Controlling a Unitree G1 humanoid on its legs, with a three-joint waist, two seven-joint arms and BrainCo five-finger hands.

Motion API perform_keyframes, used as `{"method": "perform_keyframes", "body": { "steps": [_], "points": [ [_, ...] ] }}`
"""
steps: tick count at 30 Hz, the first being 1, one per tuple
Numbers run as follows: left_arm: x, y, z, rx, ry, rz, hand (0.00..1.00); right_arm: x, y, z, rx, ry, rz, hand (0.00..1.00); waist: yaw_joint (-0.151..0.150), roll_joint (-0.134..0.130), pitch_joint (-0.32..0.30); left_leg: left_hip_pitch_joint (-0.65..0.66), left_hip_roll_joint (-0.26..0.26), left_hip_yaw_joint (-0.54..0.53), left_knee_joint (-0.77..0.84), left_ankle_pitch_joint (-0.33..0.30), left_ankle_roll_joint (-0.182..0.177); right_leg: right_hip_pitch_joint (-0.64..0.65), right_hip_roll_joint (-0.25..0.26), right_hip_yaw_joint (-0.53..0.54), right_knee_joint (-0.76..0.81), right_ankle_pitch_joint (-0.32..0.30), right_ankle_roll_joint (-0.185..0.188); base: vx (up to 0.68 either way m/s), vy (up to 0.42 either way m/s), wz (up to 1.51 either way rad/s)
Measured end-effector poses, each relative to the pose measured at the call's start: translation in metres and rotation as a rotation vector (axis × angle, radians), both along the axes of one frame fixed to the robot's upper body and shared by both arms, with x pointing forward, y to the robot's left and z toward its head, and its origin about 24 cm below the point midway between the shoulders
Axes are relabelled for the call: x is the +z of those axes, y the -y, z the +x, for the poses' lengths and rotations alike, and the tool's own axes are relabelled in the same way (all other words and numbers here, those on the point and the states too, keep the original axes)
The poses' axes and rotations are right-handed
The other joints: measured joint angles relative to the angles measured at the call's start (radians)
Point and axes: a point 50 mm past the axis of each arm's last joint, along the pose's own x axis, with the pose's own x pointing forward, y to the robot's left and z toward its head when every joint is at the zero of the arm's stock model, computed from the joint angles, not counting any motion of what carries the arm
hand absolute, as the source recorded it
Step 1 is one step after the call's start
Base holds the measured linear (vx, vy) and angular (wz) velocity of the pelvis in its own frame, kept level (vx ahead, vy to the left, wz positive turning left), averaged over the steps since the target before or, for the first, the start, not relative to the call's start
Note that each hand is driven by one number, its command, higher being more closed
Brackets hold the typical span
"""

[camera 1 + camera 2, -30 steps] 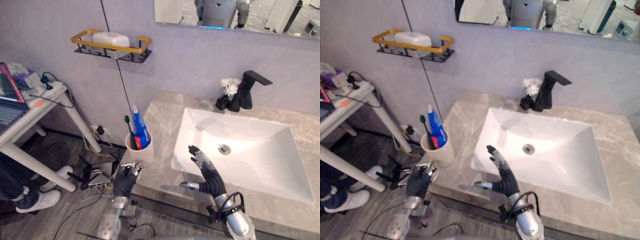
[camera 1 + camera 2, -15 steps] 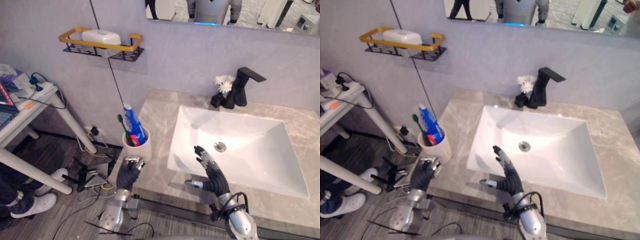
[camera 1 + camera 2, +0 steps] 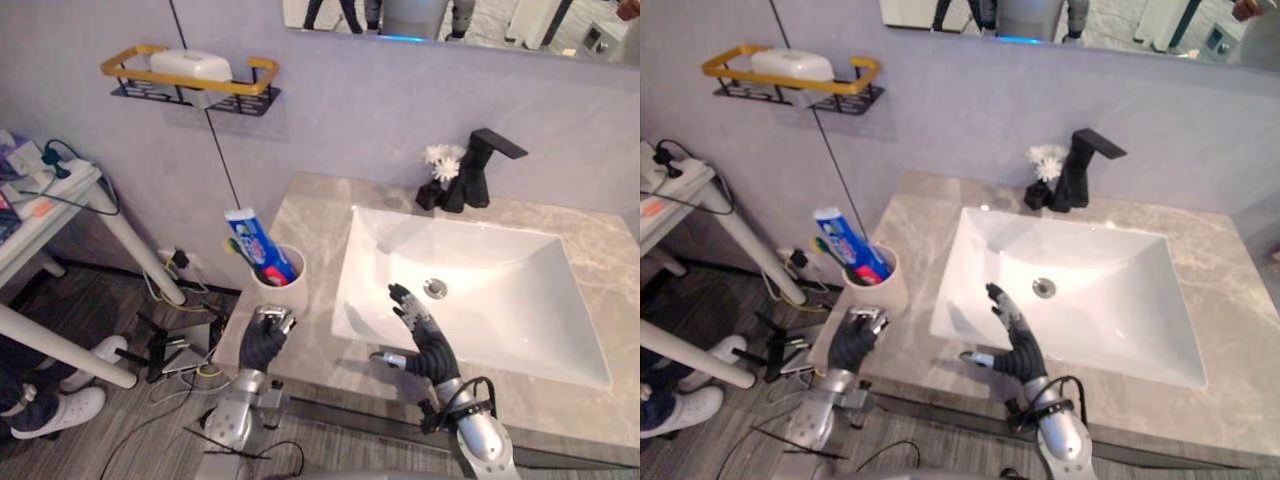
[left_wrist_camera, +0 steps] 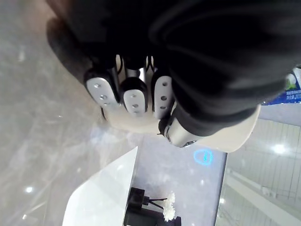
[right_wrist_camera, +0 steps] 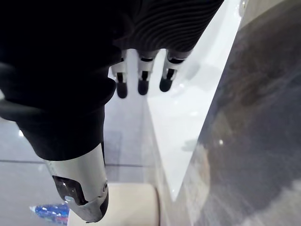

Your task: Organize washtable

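Observation:
A cream cup [image 3: 281, 292] stands near the left edge of the grey marble counter [image 3: 318, 206]. A blue toothpaste tube [image 3: 254, 251] leans far out of it to the left. My left hand [image 3: 264, 341] sits right at the cup's near side, fingers curled with nothing seen inside them; the left wrist view shows its curled fingers [image 4: 135, 95] against the cup [image 4: 225, 137]. My right hand [image 3: 421, 339] hovers open over the front rim of the white sink [image 3: 480, 290], fingers [image 5: 142, 75] straight.
A black faucet [image 3: 482, 171] and a small white flower [image 3: 441, 157] stand behind the sink. On the wall hangs a gold-rimmed shelf [image 3: 190, 82] with a white soap box. A white table [image 3: 45, 205] and a person's shoes [image 3: 62, 404] are at the left.
The toothpaste tube has tipped from upright to leaning left. My left hand has shifted only slightly, still at the cup's near side. The camera has shifted; the right hand holds about the same place.

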Motion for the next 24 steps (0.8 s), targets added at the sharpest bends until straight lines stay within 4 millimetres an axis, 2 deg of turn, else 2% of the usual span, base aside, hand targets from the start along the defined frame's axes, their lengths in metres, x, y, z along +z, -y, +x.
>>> {"method": "perform_keyframes", "body": {
  "steps": [24],
  "points": [
    [0.002,-0.011,0.001,0.046,0.019,0.013,1.00,0.003,-0.002,0.004,0.031,0.019,-0.003,0.00,-0.001,0.003,0.015,-0.003,-0.002,0.000,-0.001,0.000,0.000,0.004,0.000,0.000,-0.014,0.011,0.001,-0.01,-0.001,0.00]
  ]
}}
